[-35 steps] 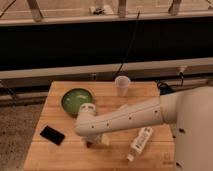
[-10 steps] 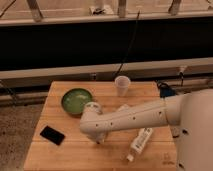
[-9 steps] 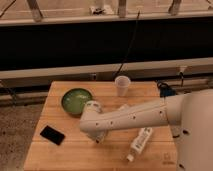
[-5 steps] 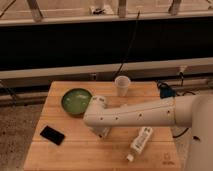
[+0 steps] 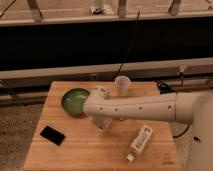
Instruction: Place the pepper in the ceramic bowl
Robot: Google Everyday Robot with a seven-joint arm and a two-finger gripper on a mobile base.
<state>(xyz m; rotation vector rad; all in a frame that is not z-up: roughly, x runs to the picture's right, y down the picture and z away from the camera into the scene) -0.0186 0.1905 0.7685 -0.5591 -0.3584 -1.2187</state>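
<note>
Arm swung closer to ceramic bowl (image 5: 75,101); gripper (image 5: 103,122) now just beside its rim. We cannot tell if clenched. Pepper unseen, presumably at gripper. Risk: early release drops it short, onto table (image 5: 90,150) under gripper.

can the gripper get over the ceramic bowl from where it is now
Probably yes: the gripper hangs close beside the ceramic bowl, with nothing standing between them; the paper cup and phone lie well aside.

The gripper (image 5: 103,122) hangs just beside the ceramic bowl (image 5: 70,102), near the middle of the wooden table (image 5: 85,156); a black phone (image 5: 52,135) lies by the left edge.
</note>
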